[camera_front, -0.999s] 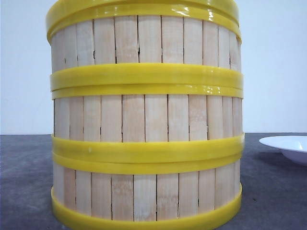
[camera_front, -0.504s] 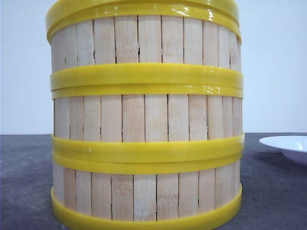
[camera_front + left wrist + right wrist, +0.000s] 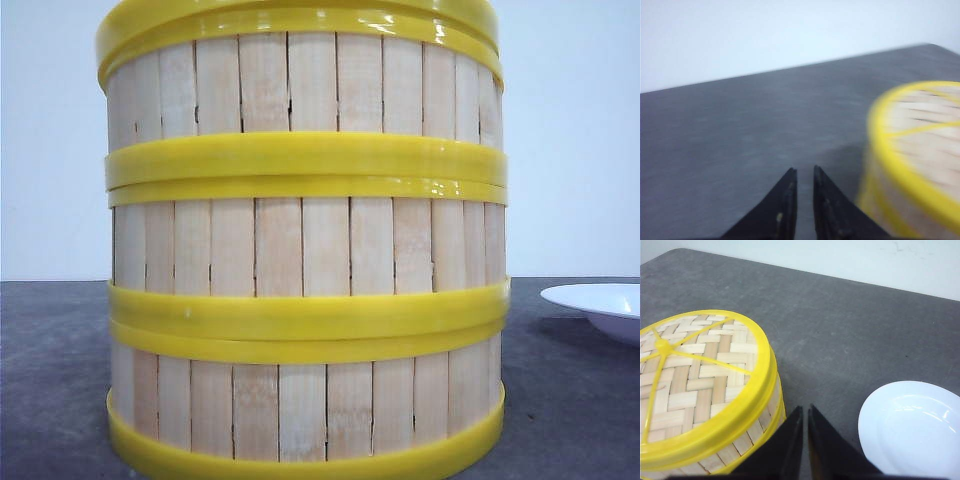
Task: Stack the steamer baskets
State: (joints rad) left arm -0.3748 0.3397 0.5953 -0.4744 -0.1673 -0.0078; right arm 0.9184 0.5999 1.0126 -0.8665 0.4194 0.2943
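Three steamer baskets stand in one stack close to the front camera: the bottom basket [image 3: 300, 405], the middle one [image 3: 300, 245] and the top one [image 3: 300, 90]. A woven yellow-rimmed lid [image 3: 695, 375] caps the stack. My right gripper [image 3: 805, 407] hangs shut and empty beside the stack's wall, between it and a plate. My left gripper [image 3: 804, 170] is shut with nothing in it, apart from the stack [image 3: 920, 150], which looks blurred in the left wrist view. Neither gripper shows in the front view.
A white plate [image 3: 912, 427] lies on the dark grey table [image 3: 840, 330] to the right of the stack, and its rim [image 3: 600, 305] shows in the front view. A pale wall runs behind the table's far edge.
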